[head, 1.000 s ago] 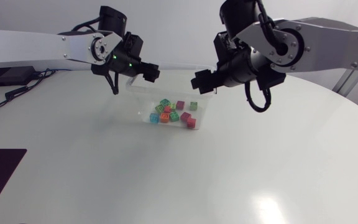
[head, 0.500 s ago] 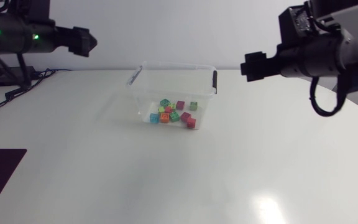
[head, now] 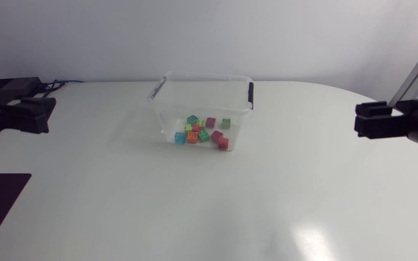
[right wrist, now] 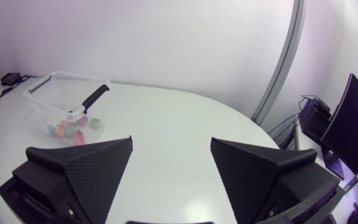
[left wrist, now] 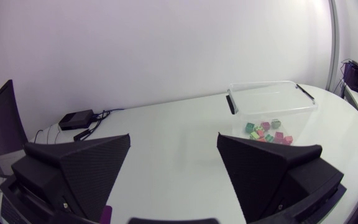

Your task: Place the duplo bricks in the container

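Looking down on the table [head: 194, 210], the duplo bricks [head: 203, 131] are all heaped on the floor of the clear container [head: 167, 109], green, red, blue and orange in one loose cluster. I can spot none on the bare surface around the container, so by my reckoning the job is as good as done.

How would they handle? Small hard plastic blocks, light and stiff, smooth on the flanks and studded on top. A pinch across two flat opposite sides looks the safest hold, since a bite on a corner could well squirt one free. The container itself looks thin-walled and light, likely to skid if bumped. Its rim or the dark latch [head: 250, 94] on its end would be the places to take it.

Now the arms. The left gripper [left wrist: 174, 143] sits high and well apart from the container, off its left end, aimed across the table at it, fingers spread wide with nothing between them. The right gripper [right wrist: 171, 142] mirrors that, well clear of the container's latch end, also gaping and empty, with the bricks visible ahead of it through the clear wall. Both arms sit level, out beyond either end of the container, neither one over it.
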